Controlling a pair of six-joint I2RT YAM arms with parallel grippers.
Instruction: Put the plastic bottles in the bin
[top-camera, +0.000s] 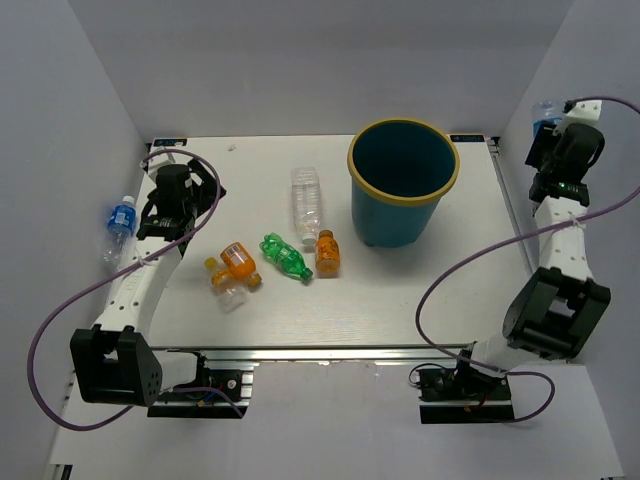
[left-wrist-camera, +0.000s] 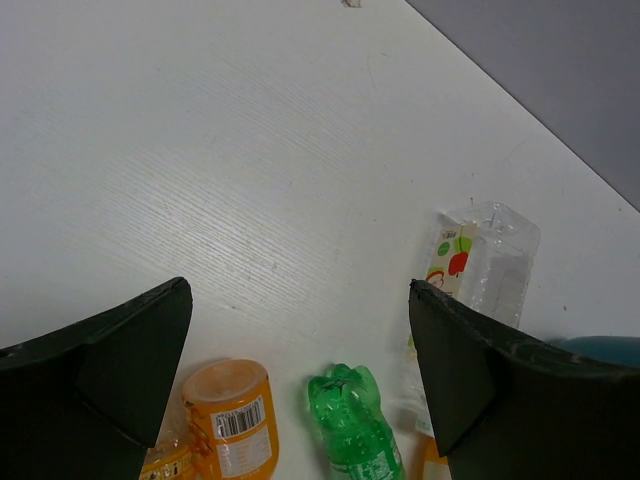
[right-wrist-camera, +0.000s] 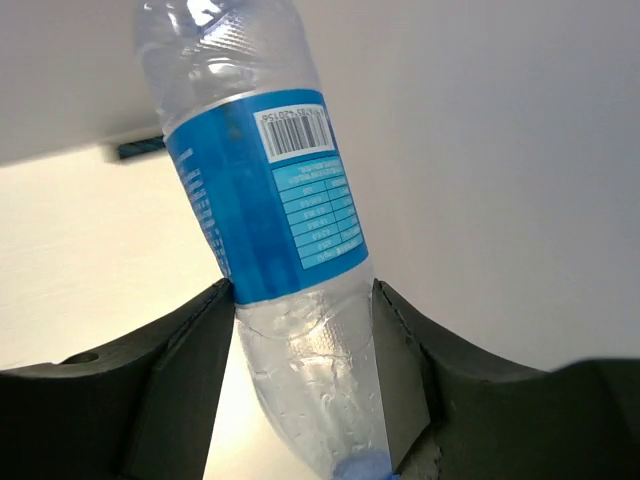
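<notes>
The left pincer (top-camera: 172, 222) is hanging over the white table (top-camera: 330, 320) with its jaws spread wide and nothing between them. Outside it, toward the left wall (top-camera: 60, 150), a small blue-labelled bottle (top-camera: 120, 217) seems to be lying at the table's edge. Ahead of its fingertips, an orange bottle (left-wrist-camera: 232, 425), a green bottle (left-wrist-camera: 352, 430) and a clear bottle with a fruit label (left-wrist-camera: 482, 262) are lying on their sides, close together. A second orange bottle (top-camera: 328, 252) is lying just past the green one. Farther on, between the two pincers, the teal bin (top-camera: 403, 185) is standing upright, and no bottle is showing inside it.

The right pincer (right-wrist-camera: 305, 300) is raised near the right wall (top-camera: 600, 60), beyond and outside the bin. It is pinching a clear water bottle (right-wrist-camera: 270, 190) across the ribbed body just under its blue label, cap end toward the wrist.

These bottles look empty, so probably light, thin-walled and quick to dent or slip. A gentle hold across the mid-body seems best. The ones lying down are likely to roll if nudged.

The tabletop is showing a fine, matte grain. Grey walls are closing in on three sides, leaving the right pincer little room.
</notes>
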